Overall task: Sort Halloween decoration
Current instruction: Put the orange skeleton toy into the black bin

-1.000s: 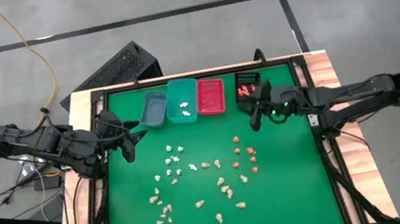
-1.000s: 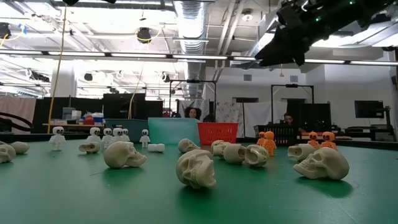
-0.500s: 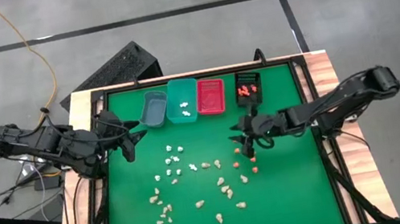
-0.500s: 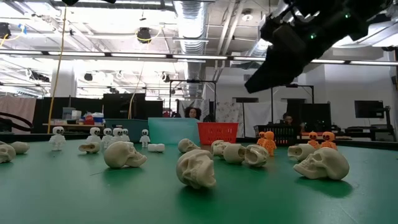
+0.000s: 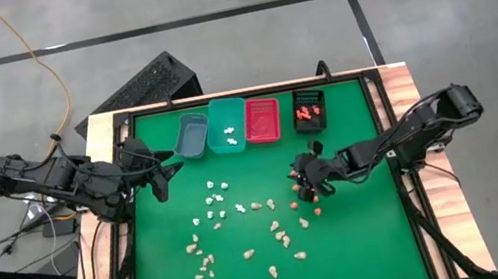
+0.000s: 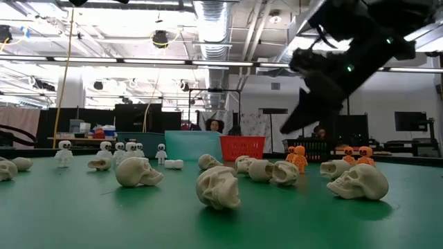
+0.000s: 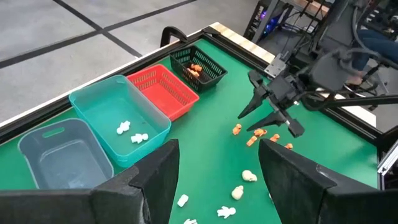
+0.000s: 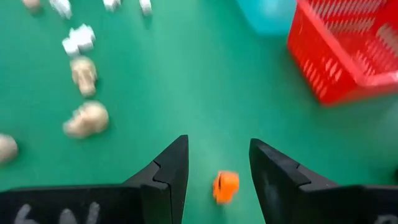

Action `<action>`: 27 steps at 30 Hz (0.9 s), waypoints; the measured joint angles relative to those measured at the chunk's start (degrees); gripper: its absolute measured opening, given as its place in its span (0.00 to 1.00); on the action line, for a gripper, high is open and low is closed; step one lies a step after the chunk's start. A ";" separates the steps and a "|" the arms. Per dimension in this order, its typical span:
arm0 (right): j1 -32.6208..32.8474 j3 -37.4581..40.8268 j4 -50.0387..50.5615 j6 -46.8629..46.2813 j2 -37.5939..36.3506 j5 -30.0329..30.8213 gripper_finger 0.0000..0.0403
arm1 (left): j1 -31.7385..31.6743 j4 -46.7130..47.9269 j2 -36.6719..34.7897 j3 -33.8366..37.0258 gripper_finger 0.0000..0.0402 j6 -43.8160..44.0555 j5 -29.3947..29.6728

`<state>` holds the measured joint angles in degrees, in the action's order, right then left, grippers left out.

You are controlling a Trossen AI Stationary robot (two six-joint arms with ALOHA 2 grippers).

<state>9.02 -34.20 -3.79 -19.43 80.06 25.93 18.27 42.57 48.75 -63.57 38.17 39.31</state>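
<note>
Orange piece [image 8: 225,186] lies between the right gripper's [image 8: 217,163] parted, empty fingers, right of centre in the high view; next, probably, lower and close. Left gripper [image 7: 217,163] waits, half open.

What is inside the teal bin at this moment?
Two small white pieces lie on the floor of the teal bin. Its near wall hides part of the floor in the left wrist view, so nothing more can be confirmed there.
</note>
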 joint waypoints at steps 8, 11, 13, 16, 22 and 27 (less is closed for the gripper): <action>-0.02 4.81 -3.32 -3.05 -0.52 0.11 0.41 | 0.01 0.00 0.02 0.00 0.52 0.01 0.25; -0.02 5.96 -6.49 -2.60 0.38 -0.11 0.41 | -0.01 -0.02 0.05 0.00 0.52 0.23 0.48; -0.02 6.62 -8.77 -2.62 1.27 -0.13 0.41 | 0.00 -0.02 0.09 0.00 0.52 0.75 0.48; -0.38 6.75 -10.65 -2.61 3.15 -0.16 0.41 | 0.00 -0.02 0.09 0.01 0.52 1.59 0.52; -0.52 6.75 -13.33 -2.73 7.51 -0.36 0.41 | 0.00 -0.02 0.09 0.00 0.52 1.71 0.55; -0.52 6.74 -13.69 -5.36 9.10 -0.50 0.37 | 0.01 -0.02 0.09 0.01 0.52 1.73 0.54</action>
<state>8.49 -27.46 -17.47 -24.79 89.17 25.43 18.28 42.54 48.84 -63.56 39.90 39.85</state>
